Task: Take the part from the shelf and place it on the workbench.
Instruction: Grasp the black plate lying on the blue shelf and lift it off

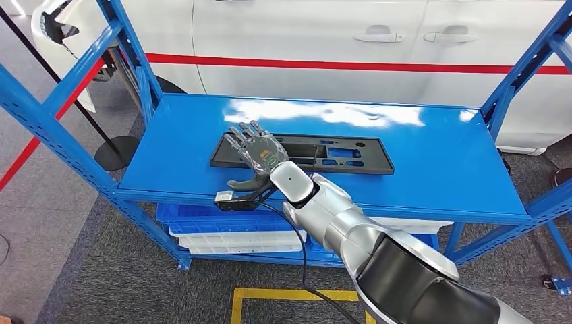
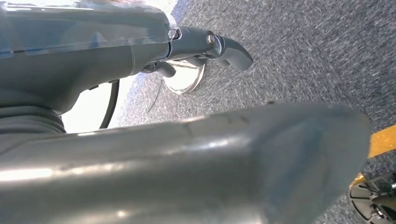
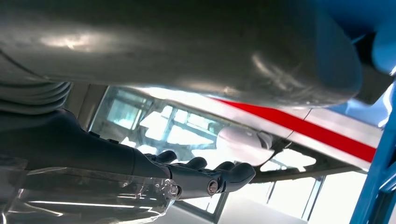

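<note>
The part (image 1: pixel 337 155) is a long flat black plate with cut-outs. It lies across the middle of the blue shelf top (image 1: pixel 418 182). My right arm reaches in from the lower right. My right hand (image 1: pixel 258 154) is spread flat over the plate's left end, fingers pointing away from me and the thumb out to the side above the shelf's front edge. Whether the palm touches the plate I cannot tell. In the right wrist view the right hand (image 3: pixel 196 179) has straight fingers with nothing between them. My left hand (image 2: pixel 210 46) hangs over grey carpet and holds nothing.
Blue uprights (image 1: pixel 141 61) stand at both ends of the shelf. A white car with a red stripe (image 1: pixel 337 64) is parked right behind it. Blue and white bins (image 1: pixel 236 233) sit on the lower level. A yellow floor line (image 1: pixel 290 295) runs near my feet.
</note>
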Controlling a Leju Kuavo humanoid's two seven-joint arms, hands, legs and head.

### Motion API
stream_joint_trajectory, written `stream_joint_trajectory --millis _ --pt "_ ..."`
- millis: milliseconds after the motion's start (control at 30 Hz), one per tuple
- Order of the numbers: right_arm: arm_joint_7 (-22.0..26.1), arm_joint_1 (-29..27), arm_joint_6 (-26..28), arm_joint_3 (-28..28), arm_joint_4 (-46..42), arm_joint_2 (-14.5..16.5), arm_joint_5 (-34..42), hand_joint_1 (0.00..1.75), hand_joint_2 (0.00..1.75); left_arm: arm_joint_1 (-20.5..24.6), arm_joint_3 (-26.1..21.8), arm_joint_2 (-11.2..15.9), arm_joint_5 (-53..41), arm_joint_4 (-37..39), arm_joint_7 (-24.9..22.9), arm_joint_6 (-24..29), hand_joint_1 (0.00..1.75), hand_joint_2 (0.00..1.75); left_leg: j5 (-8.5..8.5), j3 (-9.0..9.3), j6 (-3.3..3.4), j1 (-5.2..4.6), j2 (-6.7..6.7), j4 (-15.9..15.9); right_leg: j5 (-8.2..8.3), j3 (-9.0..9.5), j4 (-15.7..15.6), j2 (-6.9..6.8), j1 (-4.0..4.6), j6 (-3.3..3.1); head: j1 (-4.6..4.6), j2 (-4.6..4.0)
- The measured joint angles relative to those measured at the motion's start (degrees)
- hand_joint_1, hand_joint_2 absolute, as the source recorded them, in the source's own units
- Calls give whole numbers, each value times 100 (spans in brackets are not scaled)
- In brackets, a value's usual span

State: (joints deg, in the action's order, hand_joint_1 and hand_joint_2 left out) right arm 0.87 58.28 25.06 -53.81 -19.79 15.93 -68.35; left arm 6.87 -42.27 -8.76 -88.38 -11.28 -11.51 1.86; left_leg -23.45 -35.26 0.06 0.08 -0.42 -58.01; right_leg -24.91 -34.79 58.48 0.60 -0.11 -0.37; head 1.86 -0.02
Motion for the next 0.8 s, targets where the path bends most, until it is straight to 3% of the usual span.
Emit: stream_joint_trajectory --millis 400,500,600,667,733,767,800 --pt "8 -185 -31 166 92 132 -192 0 0 49 0 2 29 0 199 -78 0 0 -32 -14 42 -21 -1 -37 0 3 -7 0 -10 25 0 0" --pt "7 -188 -35 183 92 134 -226 0 0 67 0 2 -5 0 193 -115 0 0 -58 -19 88 -34 0 -31 13 16 10 -1 -22 70 1 0" --pt "1 -193 -30 195 90 134 -264 0 0 76 1 -3 -19 0 185 -125 0 0 -141 101 195 -3 -6 52 17 -21 226 -8 -28 134 1 0" --pt "-8 -189 -28 203 88 134 -283 0 0 83 1 -7 -21 0 178 -126 0 0 -172 212 241 11 6 70 -193 -272 674 -15 -41 173 0 0" --pt "-18 -210 -35 210 97 129 -339 0 0 87 0 -9 -22 0 157 -104 0 0 -167 270 236 13 21 58 -505 -690 1355 -19 -62 209 0 0" --pt "-21 -226 -46 213 104 126 -388 0 0 83 0 -10 -23 0 145 -87 0 0 -171 291 219 17 21 52 -579 -861 1587 -22 -75 221 0 0" --pt "-22 -237 -65 216 110 122 -456 0 0 76 0 -11 -26 0 135 -69 0 0 -184 311 199 24 18 47 -545 -946 1633 -26 -89 234 0 0"
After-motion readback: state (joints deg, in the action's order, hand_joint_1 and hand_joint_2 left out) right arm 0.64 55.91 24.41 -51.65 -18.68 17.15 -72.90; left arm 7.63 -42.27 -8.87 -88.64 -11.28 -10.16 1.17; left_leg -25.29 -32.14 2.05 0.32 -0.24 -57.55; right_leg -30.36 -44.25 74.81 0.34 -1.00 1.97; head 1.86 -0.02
